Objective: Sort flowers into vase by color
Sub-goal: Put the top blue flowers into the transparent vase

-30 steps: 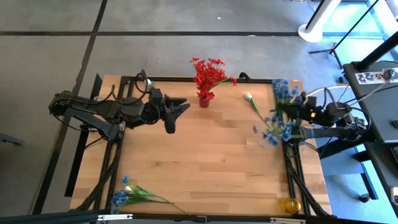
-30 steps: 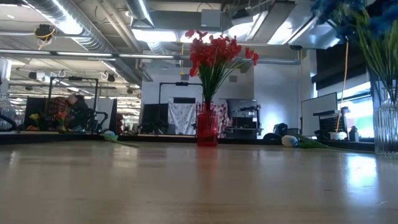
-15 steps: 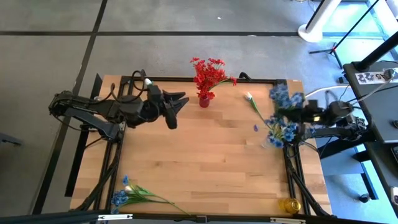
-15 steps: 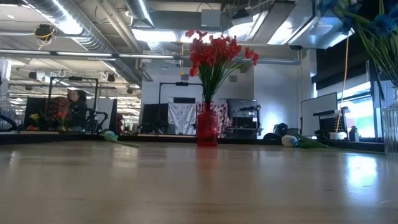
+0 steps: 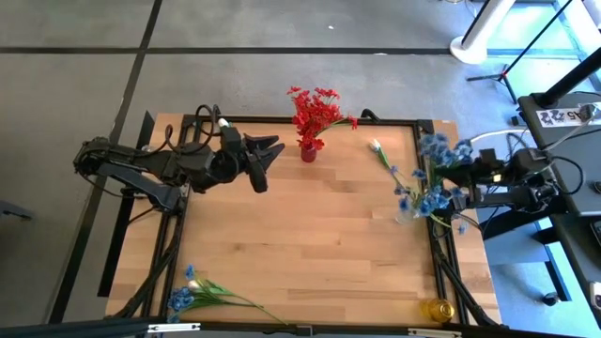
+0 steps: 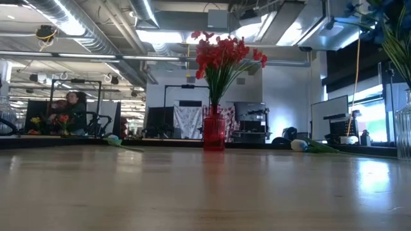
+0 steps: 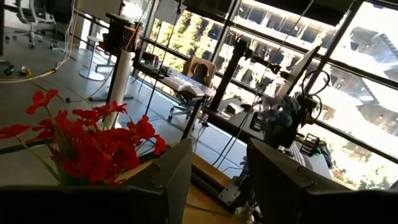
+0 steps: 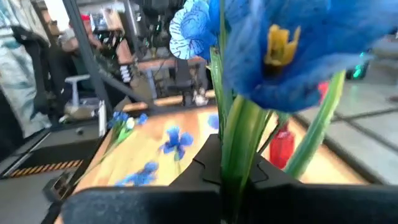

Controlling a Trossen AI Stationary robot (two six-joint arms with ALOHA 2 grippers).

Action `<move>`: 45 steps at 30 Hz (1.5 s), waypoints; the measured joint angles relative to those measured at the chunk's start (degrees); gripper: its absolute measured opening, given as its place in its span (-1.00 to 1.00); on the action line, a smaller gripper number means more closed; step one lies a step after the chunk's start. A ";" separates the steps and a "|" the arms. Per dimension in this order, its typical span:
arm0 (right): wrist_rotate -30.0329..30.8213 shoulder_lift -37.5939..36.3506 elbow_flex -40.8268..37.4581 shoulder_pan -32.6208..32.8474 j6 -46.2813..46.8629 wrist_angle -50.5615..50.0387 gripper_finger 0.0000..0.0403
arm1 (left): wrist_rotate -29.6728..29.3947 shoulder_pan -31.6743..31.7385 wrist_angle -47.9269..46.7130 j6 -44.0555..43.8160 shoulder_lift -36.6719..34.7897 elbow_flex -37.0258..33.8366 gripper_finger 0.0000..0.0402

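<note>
Blue flowers (image 8: pixel 249 124) pinched in right fingers (image 8: pixel 205 165); left fingers (image 7: pixel 171 171) apart, empty; no legible writing.

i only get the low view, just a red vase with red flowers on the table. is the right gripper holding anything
observer: yes, the right gripper is shut on the green stems of a blue-blossomed sprig, over the table's right edge.
operator: and the left one
observer: the left gripper hangs open and empty, to the left of the red glass vase.
operator: any loose flowers
observer: a bunch of blue and white sprigs lies in the left corner, at the table edge opposite the vase.
</note>
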 joint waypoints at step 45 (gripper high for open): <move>-10.14 14.67 2.93 0.01 -3.94 -21.50 -0.22 | -1.57 -0.33 -3.67 0.57 -2.76 0.09 -0.55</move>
